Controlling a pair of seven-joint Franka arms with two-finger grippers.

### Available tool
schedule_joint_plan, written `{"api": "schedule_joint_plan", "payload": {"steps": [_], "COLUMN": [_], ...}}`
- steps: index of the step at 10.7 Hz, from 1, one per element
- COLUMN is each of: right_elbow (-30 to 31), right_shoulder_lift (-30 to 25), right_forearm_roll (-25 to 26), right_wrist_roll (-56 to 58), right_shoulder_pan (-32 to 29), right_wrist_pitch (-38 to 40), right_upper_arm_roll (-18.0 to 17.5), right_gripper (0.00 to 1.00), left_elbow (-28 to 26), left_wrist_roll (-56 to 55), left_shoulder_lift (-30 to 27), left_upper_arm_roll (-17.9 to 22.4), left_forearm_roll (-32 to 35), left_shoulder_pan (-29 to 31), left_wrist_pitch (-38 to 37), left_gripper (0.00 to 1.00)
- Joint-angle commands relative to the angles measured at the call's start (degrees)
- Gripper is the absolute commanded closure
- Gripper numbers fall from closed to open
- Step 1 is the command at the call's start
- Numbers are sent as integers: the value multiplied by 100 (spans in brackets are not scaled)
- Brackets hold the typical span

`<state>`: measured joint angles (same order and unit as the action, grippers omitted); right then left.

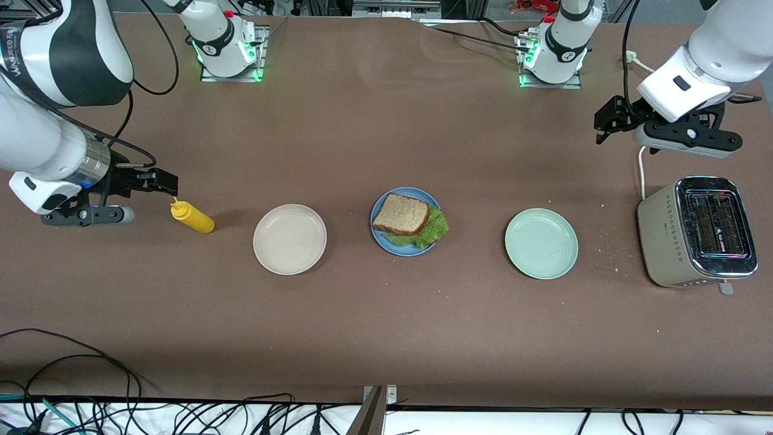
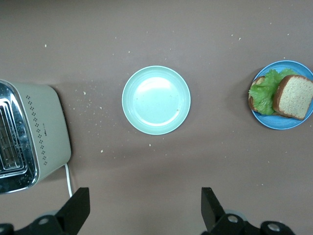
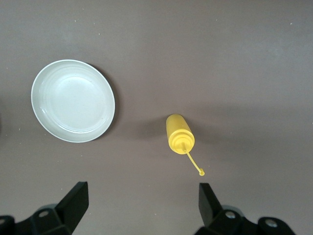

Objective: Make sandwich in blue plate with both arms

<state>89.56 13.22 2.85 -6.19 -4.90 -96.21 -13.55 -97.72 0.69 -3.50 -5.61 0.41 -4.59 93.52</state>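
1. Blue plastic marks the goal in the front view: the blue plate (image 1: 380,237) sits mid-tabletop between the cream plate (image 1: 290,239) and the mint-green plate (image 1: 541,243), and the sandwich (image 1: 407,219) lies on it, top slice sitting askew with lettuce spilling out toward the mint-green plate. The right end effector (image 1: 158,182) hangs over the tabletop at the right arm's end, well above the tip of the yellow squeeze bottle (image 1: 193,217). The left end effector (image 1: 607,121) hangs over bare tabletop at the left arm's end, with the toaster (image 1: 697,232) nearer the camera than the spot under it. Judged from this, the assembly looks done and both arms stand clear.

2. In the left wrist view the left end effector's fingers (image 2: 74,208) stand wide apart and hold nothing. The mint-green plate (image 2: 156,100) is bare, the toaster (image 2: 32,134) shows at one edge, and the blue plate (image 2: 271,120) with the sandwich (image 2: 283,95) at the other.

3. In the right wrist view the right end effector's fingers (image 3: 73,198) are likewise spread wide and empty. The squeeze bottle (image 3: 180,133) stands upright, well apart from the cream plate (image 3: 73,101). If any step remains, it is to keep both arms well away from the plate so the loosely stacked top slice is not nudged; squaring it would need a light, centred touch.
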Motion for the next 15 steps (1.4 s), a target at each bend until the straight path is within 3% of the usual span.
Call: {"api": "schedule_joint_plan", "payload": {"steps": [1, 15], "right_elbow": [184, 105], "right_shoulder_lift": [-162, -153], "right_forearm_roll": [-30, 49], "right_wrist_roll": [-22, -21], "right_shoulder_pan": [-29, -3], "right_wrist_pitch": [-74, -56], "right_upper_arm_roll": [-24, -68], "right_gripper": [0, 0], "left_elbow": [-54, 183], "left_wrist_roll": [63, 19], "left_shoulder_lift": [-63, 113], "left_upper_arm_roll": [42, 42], "left_forearm_roll": [-375, -401], "left_shoulder_pan": [151, 169], "left_wrist_pitch": [-115, -326], "left_gripper": [0, 0]}}
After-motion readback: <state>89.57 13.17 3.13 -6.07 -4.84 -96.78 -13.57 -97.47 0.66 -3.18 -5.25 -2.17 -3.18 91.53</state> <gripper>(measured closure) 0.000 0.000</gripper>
